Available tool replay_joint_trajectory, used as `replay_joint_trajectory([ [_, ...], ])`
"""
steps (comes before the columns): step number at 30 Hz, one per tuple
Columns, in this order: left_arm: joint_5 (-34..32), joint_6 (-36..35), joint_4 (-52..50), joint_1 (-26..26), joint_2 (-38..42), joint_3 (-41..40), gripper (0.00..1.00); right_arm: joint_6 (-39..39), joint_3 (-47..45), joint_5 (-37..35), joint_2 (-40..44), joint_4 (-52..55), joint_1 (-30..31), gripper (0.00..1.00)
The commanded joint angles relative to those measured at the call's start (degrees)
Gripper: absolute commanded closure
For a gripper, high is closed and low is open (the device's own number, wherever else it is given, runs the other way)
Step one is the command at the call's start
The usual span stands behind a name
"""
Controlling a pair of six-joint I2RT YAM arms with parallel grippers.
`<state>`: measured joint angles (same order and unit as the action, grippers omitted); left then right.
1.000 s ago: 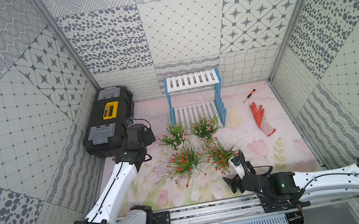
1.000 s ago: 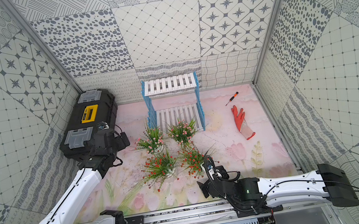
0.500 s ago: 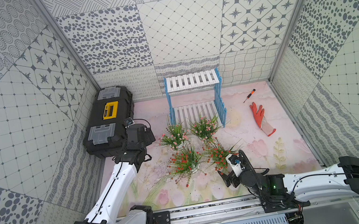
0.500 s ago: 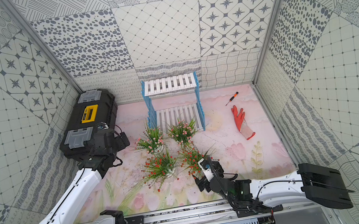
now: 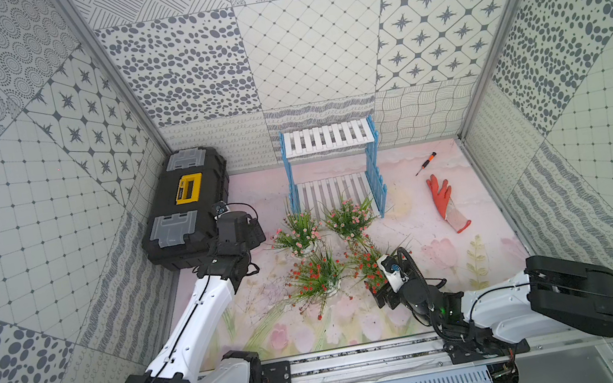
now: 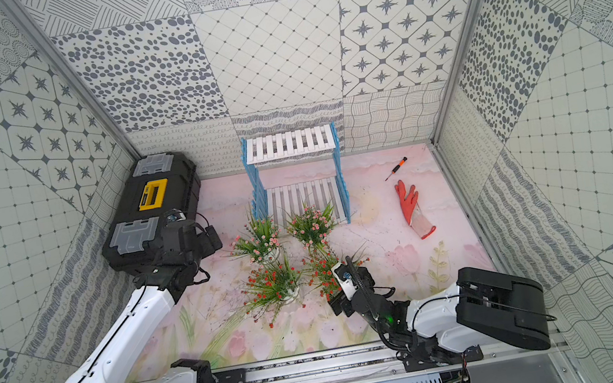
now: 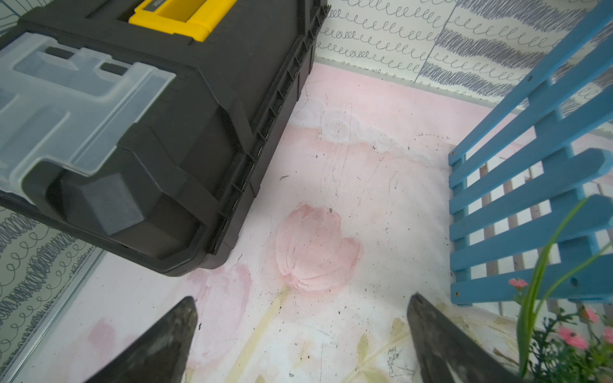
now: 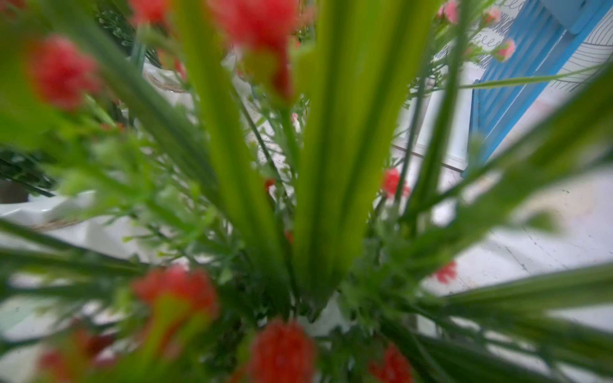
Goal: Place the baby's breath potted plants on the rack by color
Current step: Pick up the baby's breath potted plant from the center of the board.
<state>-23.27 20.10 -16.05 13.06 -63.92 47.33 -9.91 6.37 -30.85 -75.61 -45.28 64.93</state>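
Puts upright red plant (image 5: 365,265) straight ahead of nearer right gripper (image 5: 381,294); cannot tell its grip through leaves; left gripper (image 7: 302,305) agape, empty.

The left arm (image 5: 200,320) reaches from the front rail (image 5: 366,355) diagonally toward the rack (image 5: 329,138), white forearm nearly straight, black wrist just off the rack's left end and level with its lower shelf. The left gripper (image 7: 302,301) tilts downward, fingers (image 7: 172,331) spread wide with nothing between them. The right arm (image 5: 499,297) lies folded low, well in front of the rack's right end, its forearm running back toward the middle. The right gripper (image 5: 373,274) faces the rack from the front; its fingers are hidden, so their spread cannot be told
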Motion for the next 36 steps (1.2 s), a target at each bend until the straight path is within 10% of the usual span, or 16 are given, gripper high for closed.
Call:
replay_joint_trajectory([
  [1, 0.06, 0.62, -0.69, 0.04, -0.21, 0.59, 0.02, 2.10, 1.35, 3.10, -2.34, -8.89, -1.52, 0.02],
  [16, -0.09, 0.99, -2.28, 0.03, 0.24, 1.10, 0.02, 2.64, 2.69, 9.08, -10.23, -16.37, -7.10, 0.02],
  [36, -0.72, 1.85, -3.89, 0.05, 0.99, 1.58, 0.02, 1.57, 3.62, 9.49, -10.26, -14.07, -8.25, 0.40],
])
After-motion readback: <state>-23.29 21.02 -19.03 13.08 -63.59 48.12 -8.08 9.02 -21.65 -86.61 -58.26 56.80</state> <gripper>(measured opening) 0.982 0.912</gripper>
